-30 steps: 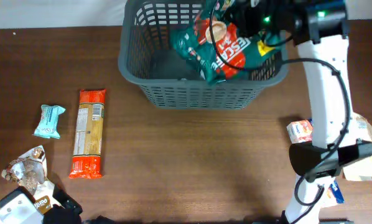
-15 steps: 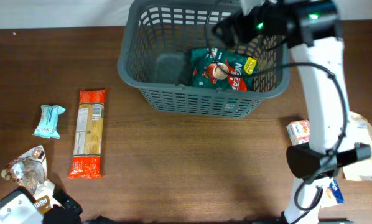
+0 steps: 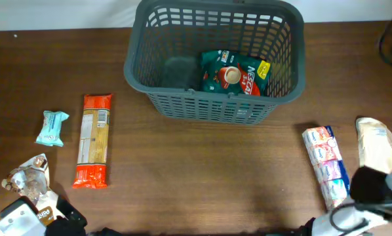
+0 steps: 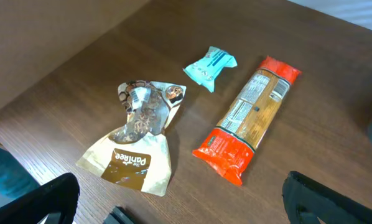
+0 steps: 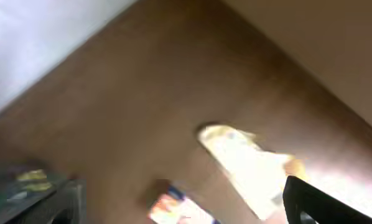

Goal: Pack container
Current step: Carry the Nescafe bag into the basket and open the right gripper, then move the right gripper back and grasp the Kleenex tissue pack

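Observation:
The container (image 3: 212,105), a large dark grey slotted basket, stands at the back middle of the table. A green coffee packet (image 3: 233,74) lies inside it against the near wall. My left gripper (image 4: 186,208) is open and empty, hanging over the table's front left above a beige snack bag (image 4: 139,146). My right gripper (image 5: 186,211) is open with nothing between its fingers, over the table's right side. The right wrist view is blurred. Only a white and dark part of the right arm (image 3: 373,187) shows in the overhead view.
On the left lie an orange-red pasta packet (image 3: 94,139) (image 4: 251,115), a small teal packet (image 3: 52,126) (image 4: 209,66) and the beige snack bag (image 3: 29,180). On the right lie a white and pink packet (image 3: 325,160) (image 5: 173,208) and a cream bag (image 3: 376,141) (image 5: 248,165).
My right gripper opened over the basket and the green packet dropped to the basket floor. The right arm then pulled back to the front right. The left arm stayed still.

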Available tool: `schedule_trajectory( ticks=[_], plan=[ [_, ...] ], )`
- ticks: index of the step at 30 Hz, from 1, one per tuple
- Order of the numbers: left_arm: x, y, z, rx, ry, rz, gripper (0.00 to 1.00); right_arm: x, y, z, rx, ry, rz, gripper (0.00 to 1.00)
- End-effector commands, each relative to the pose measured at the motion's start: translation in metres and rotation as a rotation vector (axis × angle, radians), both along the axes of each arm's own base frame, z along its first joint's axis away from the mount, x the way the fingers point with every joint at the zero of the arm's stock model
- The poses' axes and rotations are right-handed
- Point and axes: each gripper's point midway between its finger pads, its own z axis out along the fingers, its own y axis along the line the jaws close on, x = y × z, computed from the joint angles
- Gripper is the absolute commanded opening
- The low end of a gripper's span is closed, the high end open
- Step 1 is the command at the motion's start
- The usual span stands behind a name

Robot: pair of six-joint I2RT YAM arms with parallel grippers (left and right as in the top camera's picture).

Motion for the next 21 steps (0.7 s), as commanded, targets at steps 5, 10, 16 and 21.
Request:
schedule_trajectory(
  ticks=[5, 10, 16, 21],
  plan=[
    [0.0, 0.0, -0.004, 0.012, 0.013, -0.006, 0.99, -0.116, 0.017, -0.043, 0.038, 0.169, -0.099, 0.99],
    [0.0, 0.0, -0.004, 0.017, 0.017, -0.009, 0.99, -0.159, 0.06, -0.087, -0.06, 0.233, 0.111, 0.99],
    [0.0, 0.0, -0.005, 0.033, 0.033, -0.026, 0.99, -0.156, 0.135, -0.177, -0.032, 0.2, 0.785, 0.99],
    [0.0, 0.0, -0.005, 0.033, 0.033, -0.026, 0.99, -0.141, 0.135, -0.214, -0.017, 0.285, 0.902, 0.99]
  ],
)
